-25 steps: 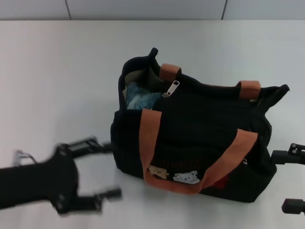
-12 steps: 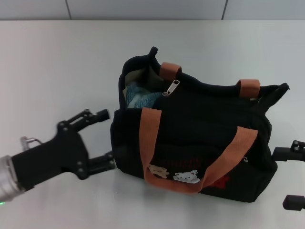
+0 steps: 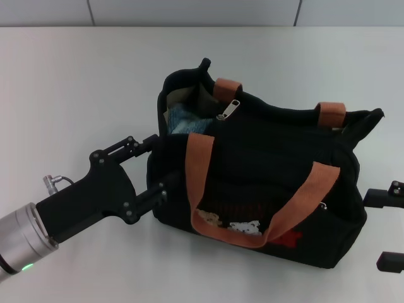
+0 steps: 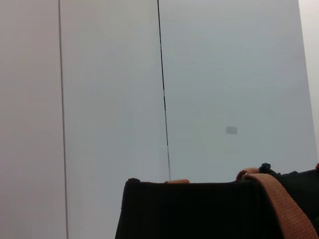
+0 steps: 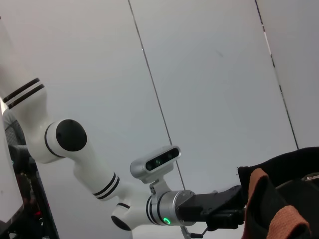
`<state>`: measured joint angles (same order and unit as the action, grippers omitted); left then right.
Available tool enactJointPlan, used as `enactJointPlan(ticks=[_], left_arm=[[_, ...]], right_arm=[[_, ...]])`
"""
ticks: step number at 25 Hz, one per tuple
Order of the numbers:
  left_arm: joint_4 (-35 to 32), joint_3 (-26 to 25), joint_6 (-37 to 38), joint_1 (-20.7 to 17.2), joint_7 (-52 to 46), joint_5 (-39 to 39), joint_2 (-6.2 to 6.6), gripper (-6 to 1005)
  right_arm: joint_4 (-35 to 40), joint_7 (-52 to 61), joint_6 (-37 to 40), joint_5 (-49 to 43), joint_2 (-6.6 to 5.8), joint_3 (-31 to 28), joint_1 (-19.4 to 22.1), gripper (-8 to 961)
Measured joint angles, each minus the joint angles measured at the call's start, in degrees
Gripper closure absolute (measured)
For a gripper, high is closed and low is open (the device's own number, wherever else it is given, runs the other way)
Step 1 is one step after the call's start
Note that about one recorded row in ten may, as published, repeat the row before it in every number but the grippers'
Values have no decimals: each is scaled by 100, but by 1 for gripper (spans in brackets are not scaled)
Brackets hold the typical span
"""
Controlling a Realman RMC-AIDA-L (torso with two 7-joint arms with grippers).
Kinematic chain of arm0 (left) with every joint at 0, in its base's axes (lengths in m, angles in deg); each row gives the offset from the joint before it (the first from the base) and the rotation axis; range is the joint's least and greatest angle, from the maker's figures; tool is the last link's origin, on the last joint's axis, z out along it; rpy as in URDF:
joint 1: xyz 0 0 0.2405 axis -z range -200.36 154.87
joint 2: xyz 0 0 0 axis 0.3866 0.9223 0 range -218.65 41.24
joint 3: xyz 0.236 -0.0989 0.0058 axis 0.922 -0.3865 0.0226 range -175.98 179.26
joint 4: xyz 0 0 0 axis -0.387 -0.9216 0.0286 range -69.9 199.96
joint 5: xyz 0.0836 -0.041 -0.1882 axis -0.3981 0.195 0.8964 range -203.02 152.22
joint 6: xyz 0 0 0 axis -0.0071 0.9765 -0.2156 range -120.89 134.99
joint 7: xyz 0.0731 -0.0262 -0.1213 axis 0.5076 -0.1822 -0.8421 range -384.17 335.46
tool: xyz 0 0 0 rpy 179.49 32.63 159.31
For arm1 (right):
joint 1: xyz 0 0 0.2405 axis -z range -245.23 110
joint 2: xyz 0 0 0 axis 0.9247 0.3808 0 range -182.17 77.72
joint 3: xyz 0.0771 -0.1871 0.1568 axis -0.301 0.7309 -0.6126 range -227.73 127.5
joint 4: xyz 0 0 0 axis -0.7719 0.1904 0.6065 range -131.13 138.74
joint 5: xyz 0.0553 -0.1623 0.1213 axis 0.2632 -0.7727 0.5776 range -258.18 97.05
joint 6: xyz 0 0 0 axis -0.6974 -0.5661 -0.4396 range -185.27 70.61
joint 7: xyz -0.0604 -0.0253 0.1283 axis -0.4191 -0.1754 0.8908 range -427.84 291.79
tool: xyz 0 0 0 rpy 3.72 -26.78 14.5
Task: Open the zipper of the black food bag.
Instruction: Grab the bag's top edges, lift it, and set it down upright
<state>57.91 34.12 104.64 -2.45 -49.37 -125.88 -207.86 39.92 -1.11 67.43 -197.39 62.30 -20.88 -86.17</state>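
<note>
Standing on the white table [image 3: 76, 82], the black food bag [image 3: 265, 183] is now reached by the left gripper [image 3: 154, 165], which has moved in from the side; its spread jaws sit against the bag's end, likely to steady it. The right gripper [image 3: 392, 227] waits beside the other end, jaws apart. Something blue [image 3: 183, 120] lies inside. The zipper [image 3: 228, 109] pull rests on top, part open.

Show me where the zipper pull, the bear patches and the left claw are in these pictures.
zipper pull [image 3: 228, 108], head view: middle of the silver teardrop tab.
bear patches [image 3: 228, 223], head view: between the tan and the white patch, on the bag's front.
left claw [image 3: 153, 165], head view: midway between its two fingertips at the bag's end.
</note>
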Motion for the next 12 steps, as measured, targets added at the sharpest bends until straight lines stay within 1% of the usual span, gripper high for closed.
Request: enactJointPlan(ticks=[5, 10, 12], left_arm=[[53, -20, 1, 6, 87, 49, -3, 375], [109, 16, 35, 28, 273, 57, -3, 615], [125, 7, 59, 34, 301, 57, -3, 661]], right_arm=[[0, 14, 3, 11, 0, -7, -5, 109], [0, 17, 10, 171, 0, -7, 15, 110], [0, 21, 13, 247, -2, -57, 29, 110]])
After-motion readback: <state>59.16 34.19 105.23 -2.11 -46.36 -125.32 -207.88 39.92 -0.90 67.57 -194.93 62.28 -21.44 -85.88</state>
